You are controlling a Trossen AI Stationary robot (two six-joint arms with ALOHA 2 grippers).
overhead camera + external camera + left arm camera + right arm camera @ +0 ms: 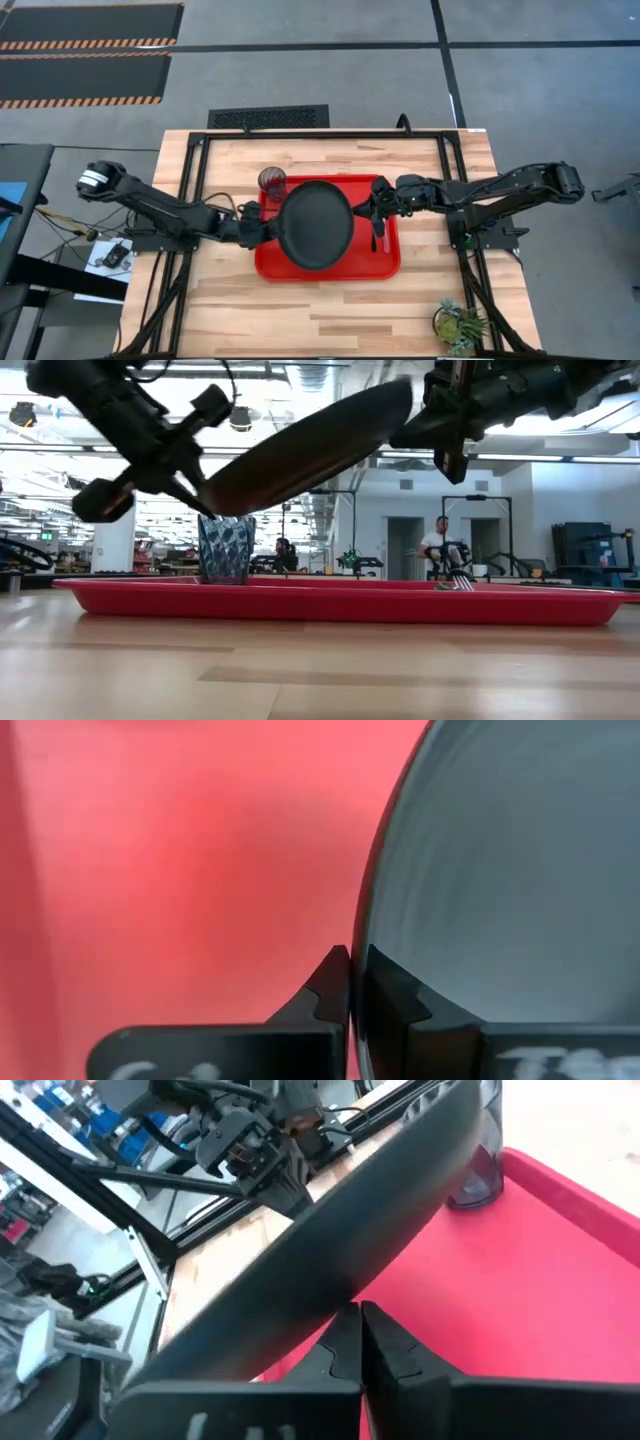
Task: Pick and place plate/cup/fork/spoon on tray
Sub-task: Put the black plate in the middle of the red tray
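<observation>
Pale wooden bench [330, 310] of butcher-block planks, set on a dark metal frame [190, 150]. Grey concrete floor [320, 70] crossed by dark seams. Black mats edged with orange-and-black hazard stripes [90, 45] at far left. Black floor grille [268, 117] just behind the bench. Small potted green plant [460, 325] at the bench's near right corner.

Beyond the bench, in the low view: open workshop hall, white walls [400, 510], white column [115, 545], bright ceiling strips [60, 450]. Black metal frames and stands [480, 535] farther back. One person seated [440, 545], another farther off [283, 552].
</observation>
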